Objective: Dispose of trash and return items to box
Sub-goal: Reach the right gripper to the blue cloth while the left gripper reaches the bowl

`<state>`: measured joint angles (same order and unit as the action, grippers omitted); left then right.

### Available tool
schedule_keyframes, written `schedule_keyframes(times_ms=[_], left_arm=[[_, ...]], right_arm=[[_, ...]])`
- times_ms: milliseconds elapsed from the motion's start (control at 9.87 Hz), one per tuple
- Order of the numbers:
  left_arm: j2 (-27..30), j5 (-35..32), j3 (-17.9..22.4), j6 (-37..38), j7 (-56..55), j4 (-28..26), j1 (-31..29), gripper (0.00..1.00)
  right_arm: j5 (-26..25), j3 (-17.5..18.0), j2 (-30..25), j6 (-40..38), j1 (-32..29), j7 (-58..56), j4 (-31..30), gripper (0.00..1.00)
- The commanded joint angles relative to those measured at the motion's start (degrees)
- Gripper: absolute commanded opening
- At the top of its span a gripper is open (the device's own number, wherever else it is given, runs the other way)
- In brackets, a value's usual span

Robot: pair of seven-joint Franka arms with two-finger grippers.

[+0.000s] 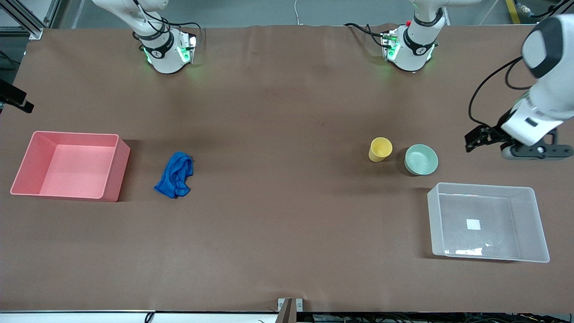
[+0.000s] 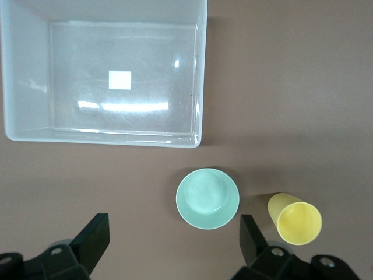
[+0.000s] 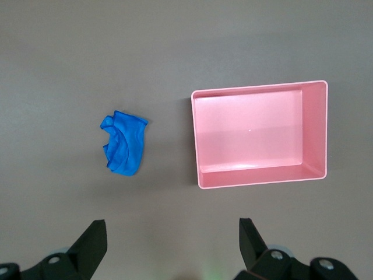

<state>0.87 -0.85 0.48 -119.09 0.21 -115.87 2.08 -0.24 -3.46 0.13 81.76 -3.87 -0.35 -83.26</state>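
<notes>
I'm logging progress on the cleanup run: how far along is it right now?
Nothing looks done. The blue rag lies on the table beside the empty pink bin. The yellow cup and green bowl stand outside the empty clear tub. Nothing is in hand: the left gripper is open over the table near the bowl; the right gripper is open, just visible at the left edge of the front view. All three moves remain.

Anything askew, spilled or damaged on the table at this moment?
Nothing stands out. The blue rag lies crumpled beside the pink bin; the yellow cup and green bowl stand upright, apart, by the clear tub. Both bins hold nothing. The left gripper and right gripper are open.
</notes>
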Motion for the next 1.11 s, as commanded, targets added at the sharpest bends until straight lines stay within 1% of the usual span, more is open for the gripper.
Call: schedule_keyframes(times_ms=[0, 101, 203, 405, 507, 709, 811, 1014], left_arm=[[0.5, -0.5, 1.0, -9.0, 0.2, -10.9, -0.5, 0.98], [0.6, -0.5, 2.6, -9.5, 0.8, -13.1, -0.4, 0.98], [0.1, -0.5, 3.3, -10.2, 1.0, -13.9, -0.4, 0.98], [-1.7, -0.5, 3.5, -15.4, 1.4, -17.4, -0.5, 0.98], [-1.8, -0.5, 5.2, -17.6, 1.7, -19.0, -0.6, 0.98], [-5.2, -0.5, 6.2, -18.6, 3.7, -19.3, -0.5, 0.98], [-7.2, -0.5, 6.2, -20.2, 4.0, -19.6, -0.6, 0.98], [-10.3, -0.6, 6.2, -24.0, 4.0, -20.8, -0.5, 0.98]], right_arm=[[0.4, -0.1, 1.8, 4.7, 3.1, 0.7, -5.3, 1.0], [0.4, 0.0, 2.9, 10.9, 5.3, 3.5, -9.9, 1.0], [0.0, 0.0, 5.0, 16.8, 8.1, 7.8, -14.1, 1.0], [-0.3, 0.2, 12.4, 25.3, 11.1, 8.7, -17.5, 1.0], [-0.3, 0.4, 15.5, 30.3, 11.6, 8.7, -20.1, 1.0], [-0.3, 0.9, 18.7, 44.4, 11.6, 8.7, -28.8, 1.0], [-0.3, 1.3, 20.6, 48.8, 12.1, 8.8, -31.4, 1.0], [-0.3, 1.8, 24.4, 52.4, 13.4, 11.8, -32.0, 1.0]])
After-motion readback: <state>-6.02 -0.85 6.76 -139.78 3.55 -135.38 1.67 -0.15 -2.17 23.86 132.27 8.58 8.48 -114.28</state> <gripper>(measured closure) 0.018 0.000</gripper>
